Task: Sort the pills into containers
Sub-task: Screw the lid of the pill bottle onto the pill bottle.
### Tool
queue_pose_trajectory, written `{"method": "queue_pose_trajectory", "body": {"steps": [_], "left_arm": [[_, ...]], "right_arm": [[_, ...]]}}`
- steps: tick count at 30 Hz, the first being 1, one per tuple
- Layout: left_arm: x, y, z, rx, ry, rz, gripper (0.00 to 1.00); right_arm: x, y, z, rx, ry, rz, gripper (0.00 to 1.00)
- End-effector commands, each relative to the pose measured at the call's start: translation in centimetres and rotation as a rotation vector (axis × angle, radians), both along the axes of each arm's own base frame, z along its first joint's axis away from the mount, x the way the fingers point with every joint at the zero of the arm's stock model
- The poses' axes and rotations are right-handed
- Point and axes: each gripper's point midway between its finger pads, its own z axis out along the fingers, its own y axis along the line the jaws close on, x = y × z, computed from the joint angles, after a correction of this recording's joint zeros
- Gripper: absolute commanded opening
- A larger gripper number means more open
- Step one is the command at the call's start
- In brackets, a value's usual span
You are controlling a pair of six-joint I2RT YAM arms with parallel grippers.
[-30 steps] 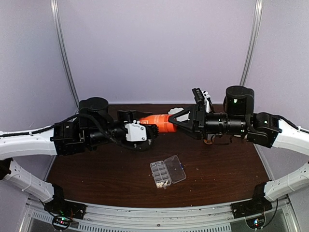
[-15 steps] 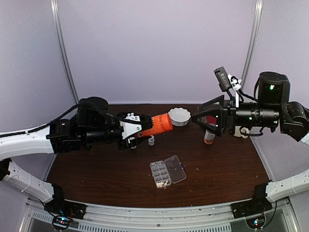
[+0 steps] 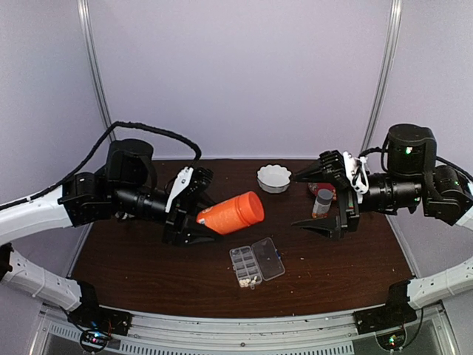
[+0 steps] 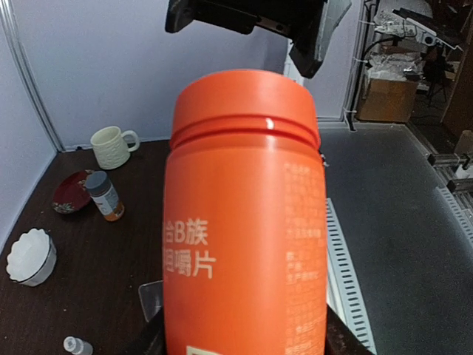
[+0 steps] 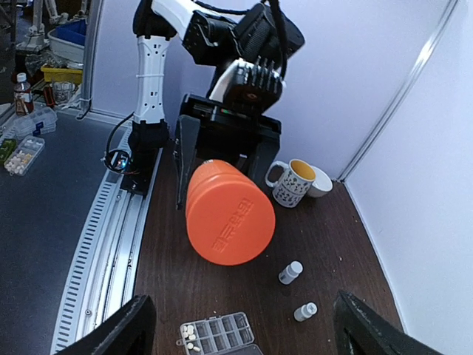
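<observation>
Pills [image 3: 247, 280] show as a pale cluster in the cells [image 3: 239, 257] at the end of the organiser box [image 3: 267, 258] nearest my bases. The box lies flat on the table between my two arms, with its clear lid swung open beside the cells.

The dark brown table [image 3: 140, 259] carries everything else. My left gripper [image 3: 199, 216] is clamped on the base of the orange bottle [image 3: 235, 211] and holds it tilted in the air, capped end toward my right side. My right gripper [image 3: 295, 201] is spread wide with nothing between its fingers, and it faces that cap from well apart.

A white fluted bowl [image 3: 273, 177] sits toward the far edge, between the two grippers. From my left wrist, a cream mug [image 4: 112, 146] stands at the far edge near a red dish [image 4: 68, 196]. A small amber bottle [image 3: 322, 201] with a grey cap stands upright beside that dish. From my right wrist, two tiny white bottles [image 5: 290, 272] stand upright just past the box.
</observation>
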Motion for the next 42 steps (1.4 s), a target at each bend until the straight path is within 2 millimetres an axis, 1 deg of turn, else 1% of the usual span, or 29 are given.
{"method": "queue_pose_trajectory", "body": {"steps": [1, 4, 8, 11, 14, 21, 22, 24, 26, 27, 34, 39, 42], "left_arm": [[-2.7, -0.2, 1.1, -0.016, 0.118, -0.151, 0.00], [-2.6, -0.3, 1.2, -0.017, 0.118, -0.149, 0.00], [-2.5, -0.5, 1.4, -0.020, 0.113, -0.153, 0.00], [-2.4, -0.6, 1.2, -0.007, 0.114, -0.154, 0.00], [-2.4, -0.8, 1.1, 0.003, 0.124, -0.163, 0.00], [-2.6, -1.0, 0.6, 0.013, 0.134, -0.175, 0.00], [-2.5, -1.0, 0.6, 0.013, 0.136, -0.176, 0.00], [-2.6, -1.1, 0.6, 0.013, 0.136, -0.180, 0.00], [-2.5, -1.2, 0.5, 0.019, 0.139, -0.183, 0.00], [-2.6, -1.2, 0.5, 0.021, 0.139, -0.187, 0.00], [-2.6, -1.4, 0.4, 0.029, 0.139, -0.203, 0.00], [-2.6, -1.4, 0.3, 0.036, 0.140, -0.206, 0.00], [-2.7, -1.4, 0.2, 0.039, 0.143, -0.210, 0.00]], "right_arm": [[-1.7, 1.4, 1.1, 0.044, -0.123, 0.110, 0.86], [-2.1, 2.3, 0.7, 0.012, -0.121, 0.131, 0.86], [-1.8, 3.4, -1.0, -0.078, -0.164, 0.100, 0.86], [-1.7, 3.9, -1.8, -0.109, -0.196, 0.094, 0.87], [-1.4, 4.3, -1.8, -0.108, -0.210, 0.077, 0.88], [-1.3, 4.5, -1.9, -0.087, -0.215, 0.067, 0.89], [-1.3, 4.6, -1.9, -0.083, -0.212, 0.068, 0.88], [-1.5, 4.6, -1.9, -0.085, -0.205, 0.081, 0.83], [-1.6, 4.7, -1.9, -0.088, -0.196, 0.085, 0.73], [-1.7, 4.7, -1.9, -0.092, -0.194, 0.087, 0.71], [-2.0, 5.0, -2.3, -0.104, -0.189, 0.115, 0.67], [-2.3, 5.2, -2.6, -0.122, -0.186, 0.138, 0.58], [-2.3, 5.4, -2.7, -0.124, -0.187, 0.140, 0.59]]}}
